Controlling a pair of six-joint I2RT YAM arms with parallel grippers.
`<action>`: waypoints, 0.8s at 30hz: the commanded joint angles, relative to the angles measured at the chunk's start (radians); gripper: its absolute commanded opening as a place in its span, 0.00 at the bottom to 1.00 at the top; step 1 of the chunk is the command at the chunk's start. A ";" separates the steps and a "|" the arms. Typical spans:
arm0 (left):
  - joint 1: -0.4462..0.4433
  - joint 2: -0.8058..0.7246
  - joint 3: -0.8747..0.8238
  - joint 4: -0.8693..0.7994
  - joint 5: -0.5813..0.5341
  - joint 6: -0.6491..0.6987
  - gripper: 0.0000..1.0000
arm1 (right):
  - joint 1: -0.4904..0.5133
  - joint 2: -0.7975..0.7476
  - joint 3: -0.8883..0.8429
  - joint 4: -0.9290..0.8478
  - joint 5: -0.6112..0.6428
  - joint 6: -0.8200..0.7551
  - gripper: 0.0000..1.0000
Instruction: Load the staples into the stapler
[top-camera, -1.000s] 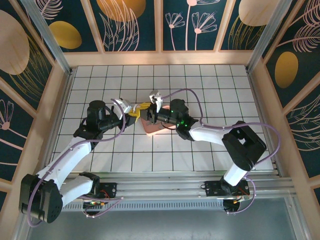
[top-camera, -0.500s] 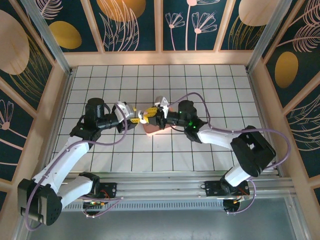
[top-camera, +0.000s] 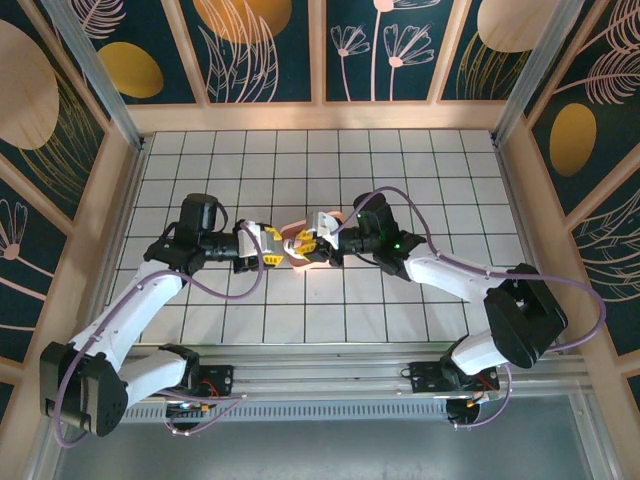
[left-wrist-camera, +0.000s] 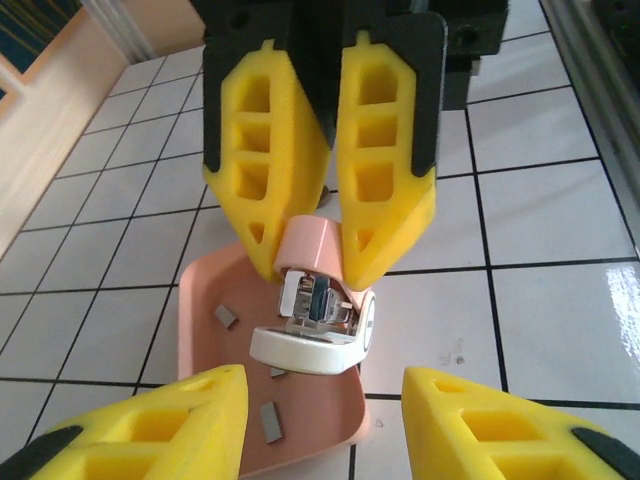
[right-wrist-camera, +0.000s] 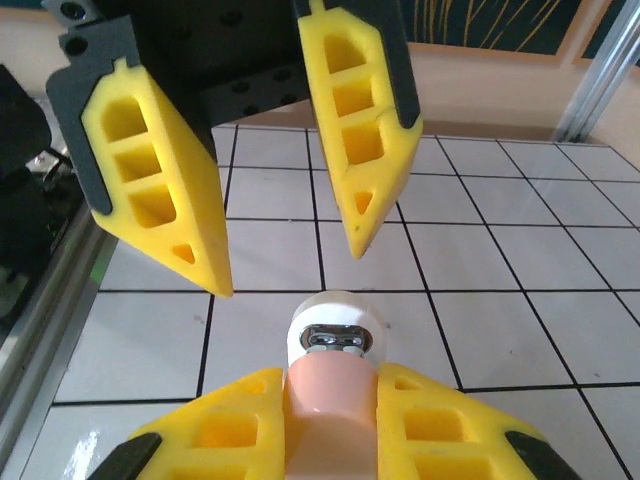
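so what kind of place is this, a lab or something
Most likely a boxed-in robot test cell: a white gridded tile floor, floral wall panels on three sides, and the left arm and right arm bolted to an aluminium rail at the near edge.

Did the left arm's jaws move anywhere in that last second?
Yes. From above, the left jaws have come away from the back wall, toward the arms' bases and slightly right across the tiled table.
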 joint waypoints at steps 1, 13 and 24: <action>-0.006 0.011 0.020 -0.033 0.070 0.047 0.46 | -0.005 -0.020 0.044 -0.023 -0.052 -0.065 0.00; -0.021 0.052 0.026 -0.024 0.103 0.044 0.47 | 0.004 0.002 0.081 -0.041 -0.107 -0.083 0.00; -0.037 0.080 0.045 -0.020 0.119 0.043 0.38 | 0.008 0.020 0.097 -0.034 -0.122 -0.079 0.00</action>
